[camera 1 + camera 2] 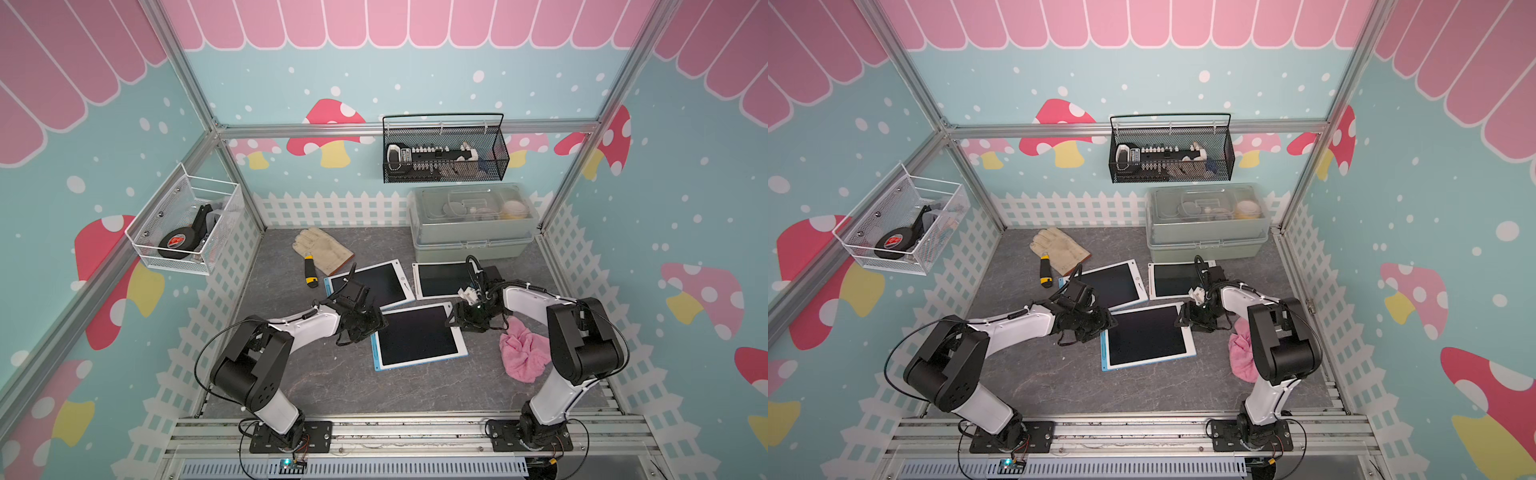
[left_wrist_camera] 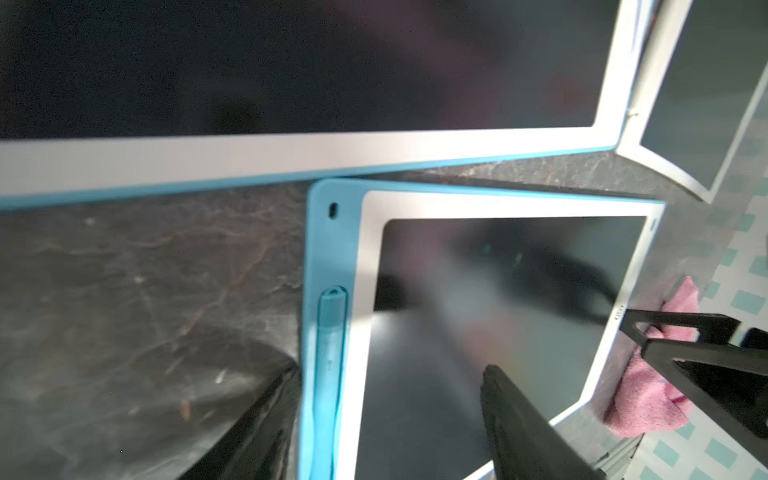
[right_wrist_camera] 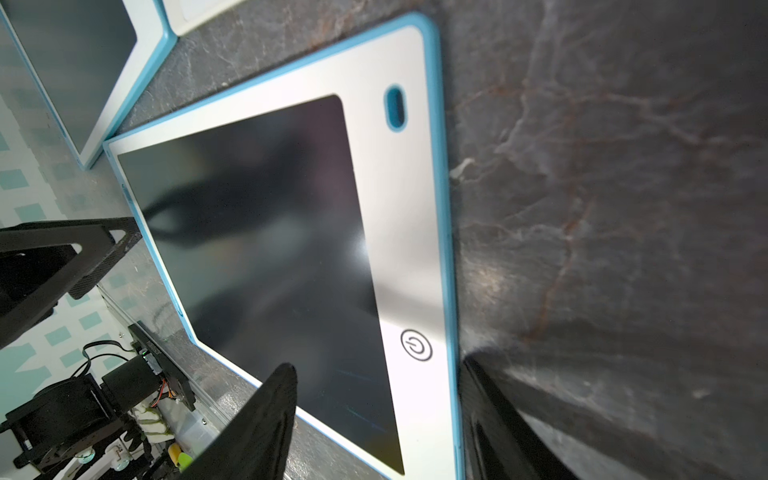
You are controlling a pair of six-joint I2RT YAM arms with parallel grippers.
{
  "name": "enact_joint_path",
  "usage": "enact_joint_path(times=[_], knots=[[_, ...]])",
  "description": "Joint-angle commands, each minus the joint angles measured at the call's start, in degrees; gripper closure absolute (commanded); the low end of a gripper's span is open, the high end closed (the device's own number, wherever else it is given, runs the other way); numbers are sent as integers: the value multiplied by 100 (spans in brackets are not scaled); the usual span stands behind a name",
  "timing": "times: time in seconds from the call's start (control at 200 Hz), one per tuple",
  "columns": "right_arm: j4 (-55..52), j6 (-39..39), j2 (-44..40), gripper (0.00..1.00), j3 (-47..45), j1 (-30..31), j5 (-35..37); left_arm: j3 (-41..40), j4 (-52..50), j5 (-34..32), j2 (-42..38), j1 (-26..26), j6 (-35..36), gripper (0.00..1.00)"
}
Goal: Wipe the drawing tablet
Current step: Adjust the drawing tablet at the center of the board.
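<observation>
Three drawing tablets lie on the grey table. The nearest tablet (image 1: 417,334) (image 1: 1148,336) has a dark screen, a white frame and a blue rim. My left gripper (image 1: 374,322) (image 2: 386,395) is open at its left far corner, one finger on the table outside the blue rim, the other over the screen (image 2: 498,311). At the tablet's right far corner my right gripper (image 1: 455,318) (image 3: 378,399) stands open, straddling the edge with the power button (image 3: 417,345). A pink cloth (image 1: 521,353) (image 2: 648,399) lies crumpled to the right of this tablet, in neither gripper.
Two more tablets (image 1: 374,282) (image 1: 440,280) lie just behind. Behind them are a work glove (image 1: 322,249) and a yellow utility knife (image 1: 309,272), with a grey lidded box (image 1: 473,232) at the back right. Wire baskets (image 1: 444,153) (image 1: 187,224) hang on the walls.
</observation>
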Motion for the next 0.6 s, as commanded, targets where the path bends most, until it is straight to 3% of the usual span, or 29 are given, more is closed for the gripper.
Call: enact_joint_path(times=[0.0, 0.22, 0.595], knots=[[-264, -160, 157, 37, -150, 29, 268, -238, 376, 107, 120, -88, -268, 30], [-406, 64, -297, 37, 179, 199, 89, -440, 643, 94, 9, -281, -524, 30], [-452, 208, -252, 37, 684, 179, 361, -381, 726, -67, 7, -647, -792, 30]])
